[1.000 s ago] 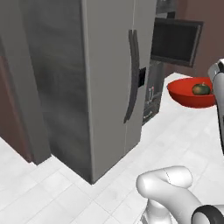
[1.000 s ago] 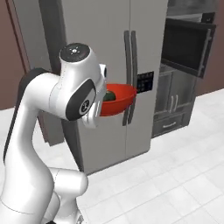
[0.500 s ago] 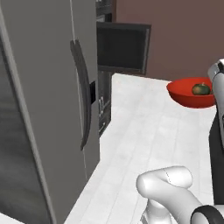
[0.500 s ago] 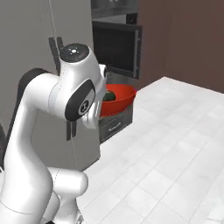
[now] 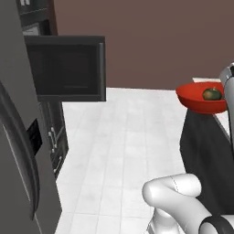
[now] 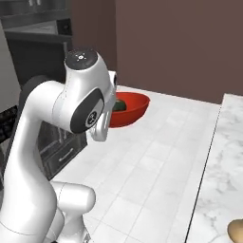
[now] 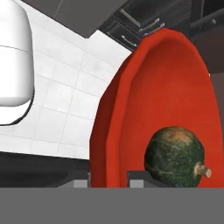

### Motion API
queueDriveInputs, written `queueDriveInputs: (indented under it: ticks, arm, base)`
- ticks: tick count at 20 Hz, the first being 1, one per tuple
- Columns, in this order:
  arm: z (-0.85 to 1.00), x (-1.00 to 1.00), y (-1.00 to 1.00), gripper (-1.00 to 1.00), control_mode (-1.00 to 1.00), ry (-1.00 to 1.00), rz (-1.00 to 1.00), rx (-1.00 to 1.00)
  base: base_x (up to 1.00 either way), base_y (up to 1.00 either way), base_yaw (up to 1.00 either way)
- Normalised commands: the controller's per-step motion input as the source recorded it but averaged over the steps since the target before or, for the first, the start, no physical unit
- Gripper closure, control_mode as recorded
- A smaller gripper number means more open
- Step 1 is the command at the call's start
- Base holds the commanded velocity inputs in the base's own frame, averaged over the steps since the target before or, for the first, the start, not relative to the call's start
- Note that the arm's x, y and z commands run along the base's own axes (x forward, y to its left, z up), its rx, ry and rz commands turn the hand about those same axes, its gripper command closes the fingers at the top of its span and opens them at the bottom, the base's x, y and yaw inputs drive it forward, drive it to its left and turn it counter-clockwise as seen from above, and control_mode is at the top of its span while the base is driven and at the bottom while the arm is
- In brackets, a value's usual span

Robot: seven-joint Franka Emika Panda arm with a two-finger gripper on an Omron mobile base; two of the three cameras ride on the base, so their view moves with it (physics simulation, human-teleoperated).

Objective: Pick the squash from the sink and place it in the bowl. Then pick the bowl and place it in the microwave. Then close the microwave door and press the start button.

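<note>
The squash (image 7: 175, 156) sits inside the bowl (image 7: 170, 87), near the rim the fingers pinch, and the bowl rides in the air above the tiled floor (image 5: 119, 151), carried by the gripper (image 7: 109, 177). Its jaws stand narrow, one tip on each side of the red wall, clamped on the rim (the tips themselves are barely visible at the bottom of the hand view). The microwave door (image 5: 68, 68) hangs open on the left of the left base view, well apart from the bowl on the right, so I judge the load must travel leftward toward it. Counted: one squash, one bowl, one open door, one arm.
</note>
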Motion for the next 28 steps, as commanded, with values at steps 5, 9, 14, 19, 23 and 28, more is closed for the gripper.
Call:
queueDriveInputs:
  ticks: [5,9,14,19,23,28]
  arm:
    - [0.00,0.00,0.00,1.00,1.00,0.00,0.00,0.00]
    - [0.00,0.00,0.00,1.00,1.00,0.00,0.00,0.00]
    - [0.00,0.00,0.00,1.00,1.00,0.00,0.00,0.00]
    - [0.00,0.00,0.00,1.00,1.00,0.00,0.00,0.00]
    - [0.00,0.00,0.00,1.00,1.00,0.00,0.00,0.00]
    - [0.00,0.00,0.00,1.00,1.00,0.00,0.00,0.00]
  base:
    - [1.00,-0.11,-0.22]
    - [1.00,0.00,-0.16]
    - [1.00,0.00,-0.13]
    - [0.79,0.07,0.20]
    - [0.68,0.28,0.45]
    - [0.82,0.33,0.47]
